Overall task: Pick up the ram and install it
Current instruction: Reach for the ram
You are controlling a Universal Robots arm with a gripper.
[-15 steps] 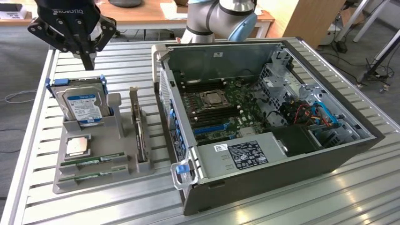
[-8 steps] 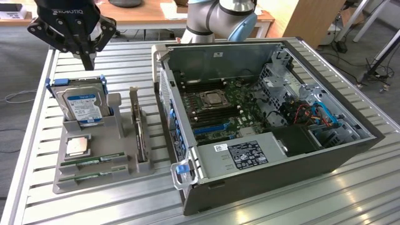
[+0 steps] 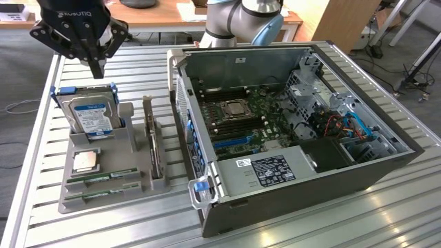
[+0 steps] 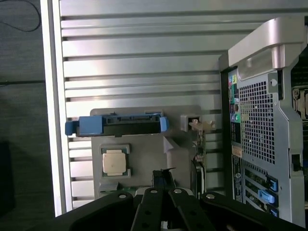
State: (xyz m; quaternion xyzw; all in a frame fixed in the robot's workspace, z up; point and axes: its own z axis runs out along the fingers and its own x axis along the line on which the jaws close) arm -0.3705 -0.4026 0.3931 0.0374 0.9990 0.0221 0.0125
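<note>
Two ram sticks, long green boards, lie flat in slots at the near end of a grey holder: one (image 3: 102, 177) and another (image 3: 100, 195) just in front of it. My gripper (image 3: 94, 68) hangs high above the far end of the holder, over the upright hard drive (image 3: 90, 114), well away from the ram. Its fingers are shut together with nothing between them. In the wrist view the shut gripper (image 4: 163, 177) points down over the holder (image 4: 144, 149), at the bottom of the picture, below the hard drive (image 4: 118, 125) and the silver processor chip (image 4: 115, 161).
An open computer case (image 3: 372, 170) lies on the slatted metal table (image 3: 124, 227) at the exterior view's right, its motherboard (image 3: 248, 124) exposed. A card (image 3: 152, 147) stands on edge in the holder beside the case. The processor chip (image 3: 85, 161) sits in the holder.
</note>
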